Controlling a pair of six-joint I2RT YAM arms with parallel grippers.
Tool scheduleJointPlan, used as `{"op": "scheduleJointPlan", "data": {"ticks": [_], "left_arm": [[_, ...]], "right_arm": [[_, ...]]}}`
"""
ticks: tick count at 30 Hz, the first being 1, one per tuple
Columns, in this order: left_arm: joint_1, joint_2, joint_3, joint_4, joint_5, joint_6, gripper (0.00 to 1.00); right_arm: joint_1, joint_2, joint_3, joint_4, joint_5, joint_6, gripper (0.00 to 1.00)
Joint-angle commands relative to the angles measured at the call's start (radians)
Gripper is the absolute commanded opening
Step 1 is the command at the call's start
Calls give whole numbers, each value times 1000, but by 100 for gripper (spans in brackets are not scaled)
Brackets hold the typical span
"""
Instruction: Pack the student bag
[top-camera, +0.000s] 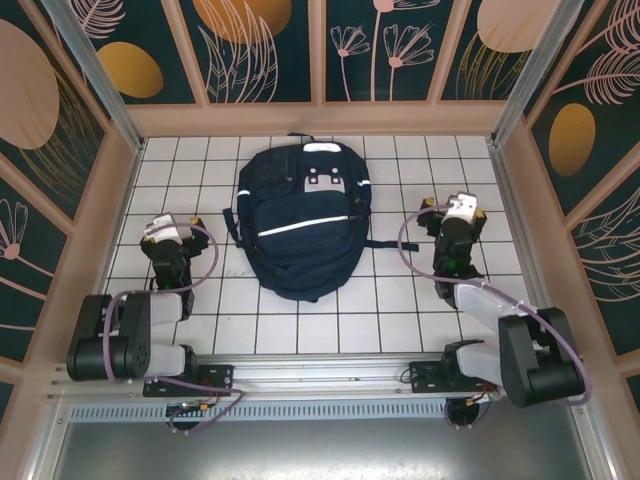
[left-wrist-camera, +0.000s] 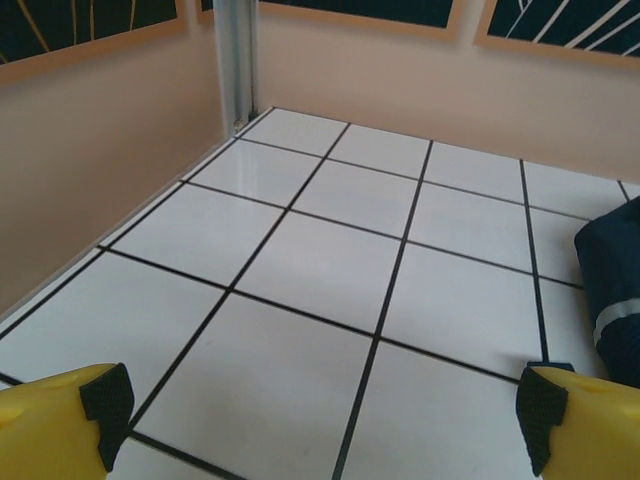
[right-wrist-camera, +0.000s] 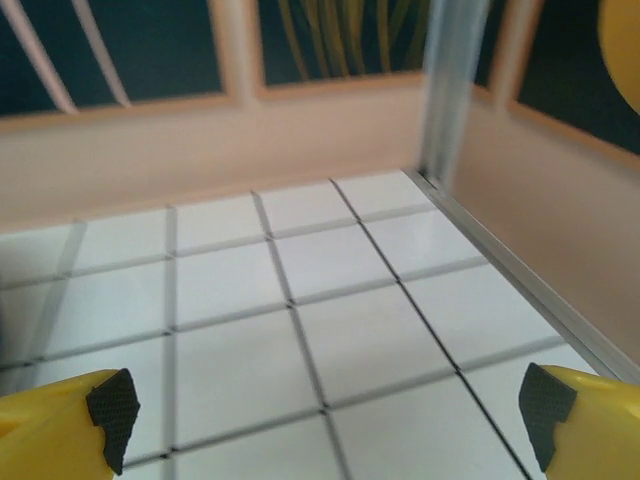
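Student bag (top-camera: 300, 225): seen whole from above; one edge is caught in the left wrist view.
Left gripper (left-wrist-camera: 325, 410): spread wide, nothing held, bag to its right.
Right gripper (right-wrist-camera: 325, 410): spread wide, nothing held.

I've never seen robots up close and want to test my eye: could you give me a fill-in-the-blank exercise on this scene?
The student bag is dark navy with a ____ reflective stripe. It lies on the tiled table ____ the left gripper and the right gripper. Both grippers are ____, holding nothing.
Missing words: white; between; open.
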Motion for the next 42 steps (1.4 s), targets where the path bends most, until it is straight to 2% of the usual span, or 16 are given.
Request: {"op": "scheduleJointPlan", "data": {"ticks": [1, 2, 3, 4, 5, 7, 8, 9, 10, 11, 12, 14, 42], "left_arm": [[6, 36, -7, 197, 104, 19, 99], [6, 82, -32, 290, 139, 32, 99], [6, 148, -72, 455, 129, 20, 99], [6, 149, -96, 486, 134, 23, 99], [7, 110, -86, 399, 150, 36, 99], [6, 131, -23, 322, 225, 63, 99], [6, 124, 9, 242, 271, 87, 99], [6, 129, 23, 233, 270, 89, 99], [6, 131, 18, 242, 270, 88, 99], [6, 127, 23, 224, 267, 90, 99], [4, 131, 23, 232, 265, 89, 99], [4, 131, 23, 231, 265, 90, 99], [3, 126, 19, 229, 258, 90, 99]], "right_arm": [[-111, 52, -79, 197, -69, 74, 98], [-128, 80, -92, 227, -89, 77, 98], [-143, 119, -104, 259, -109, 85, 98], [-156, 144, -106, 300, -113, 90, 99], [-162, 144, -115, 319, -150, 84, 99], [-172, 193, -194, 524, -275, 34, 99], [-181, 260, -237, 662, -300, 36, 98], [-188, 337, -269, 818, -327, 25, 98], [-191, 347, -262, 826, -327, 26, 99], [-194, 294, -200, 629, -318, 48, 99], [-205, 310, -142, 539, -322, 52, 99], [-184, 316, -126, 513, -352, 17, 99], [-185, 316, -128, 512, -367, 10, 99]]}}
